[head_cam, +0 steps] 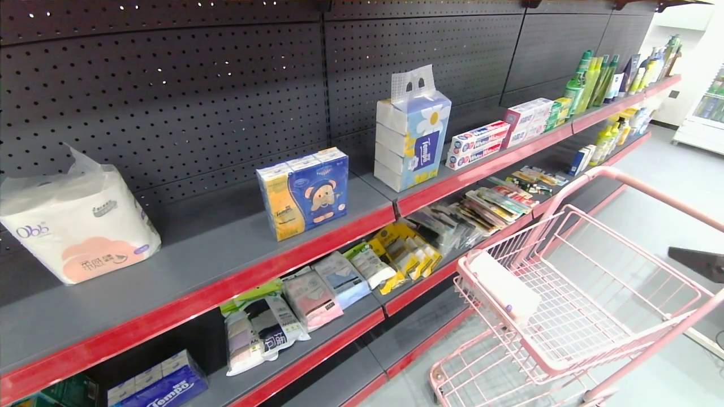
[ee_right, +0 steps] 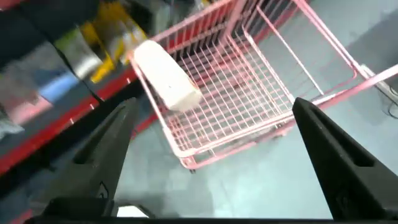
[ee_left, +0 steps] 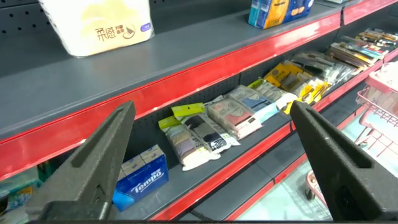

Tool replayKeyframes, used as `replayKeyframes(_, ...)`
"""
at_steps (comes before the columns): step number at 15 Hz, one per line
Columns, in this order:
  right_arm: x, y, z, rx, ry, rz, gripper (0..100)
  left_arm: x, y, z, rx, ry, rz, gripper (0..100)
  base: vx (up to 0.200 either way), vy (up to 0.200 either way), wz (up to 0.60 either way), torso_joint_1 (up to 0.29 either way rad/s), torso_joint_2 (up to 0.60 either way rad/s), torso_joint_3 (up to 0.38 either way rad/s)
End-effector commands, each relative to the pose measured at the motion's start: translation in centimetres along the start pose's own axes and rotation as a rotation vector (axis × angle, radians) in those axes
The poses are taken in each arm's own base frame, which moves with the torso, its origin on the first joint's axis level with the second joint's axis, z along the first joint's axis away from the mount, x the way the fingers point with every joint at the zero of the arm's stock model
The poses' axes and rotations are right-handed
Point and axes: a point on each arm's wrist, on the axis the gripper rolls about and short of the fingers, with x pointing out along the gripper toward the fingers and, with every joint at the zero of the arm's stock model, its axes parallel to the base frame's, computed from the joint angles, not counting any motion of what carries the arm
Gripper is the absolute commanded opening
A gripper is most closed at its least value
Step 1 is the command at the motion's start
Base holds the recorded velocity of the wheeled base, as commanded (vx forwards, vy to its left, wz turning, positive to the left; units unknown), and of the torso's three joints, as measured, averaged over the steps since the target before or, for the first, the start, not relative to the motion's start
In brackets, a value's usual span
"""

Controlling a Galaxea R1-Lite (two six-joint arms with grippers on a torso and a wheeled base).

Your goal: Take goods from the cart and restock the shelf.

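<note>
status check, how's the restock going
Left gripper open, facing shelf. Right gripper open, above pink cart. White pack lying in cart, untouched. Nothing blocking it.

Left end effector [ee_left: 211, 107] and right end effector [ee_right: 214, 104] bear dark grey, grainy, wedge-shaped fingers [ee_left: 99, 163].

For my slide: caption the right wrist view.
Open right gripper hovers over the pink cart, one white pack inside.

The floor [head_cam: 679, 161] is smooth, pale grey. At the far right stand a white wall [head_cam: 697, 59] and a glass-fronted cooler [head_cam: 708, 110].
</note>
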Motion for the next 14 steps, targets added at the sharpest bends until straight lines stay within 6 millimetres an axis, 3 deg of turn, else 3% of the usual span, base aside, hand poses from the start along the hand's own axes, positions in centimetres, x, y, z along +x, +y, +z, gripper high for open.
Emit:
replayKeyframes(1,14.1,-4.6,-3.2,-0.096,0.324,0.009,100,0.0,0.0,0.0,0.000,0.001,0.001,100,0.000,0.000,0.00,0.000,0.00,0.000)
replayKeyframes(3,17.2,-5.0,-4.9,-0.159,0.381,0.058,100,0.0,0.0,0.0,0.000,0.001,0.001,100,0.000,0.000,0.00,0.000,0.00,0.000)
replayKeyframes(4,20.3,-5.2,-6.0,-0.199,0.408,0.095,100,0.0,0.0,0.0,0.000,0.001,0.000,100,0.000,0.000,0.00,0.000,0.00,0.000)
replayKeyframes(8,25.1,-2.8,-6.0,-0.254,0.398,0.202,100,0.0,0.0,0.0,0.000,0.001,0.000,100,0.000,0.000,0.00,0.000,0.00,0.000)
replayKeyframes(10,26.6,-1.1,-6.1,-0.281,0.395,0.239,100,0.0,0.0,0.0,0.000,0.001,0.001,100,0.000,0.000,0.00,0.000,0.00,0.000)
replayKeyframes(14,27.8,1.2,-6.1,-0.313,0.389,0.290,100,0.0,0.0,0.0,0.000,0.001,0.000,100,0.000,0.000,0.00,0.000,0.00,0.000)
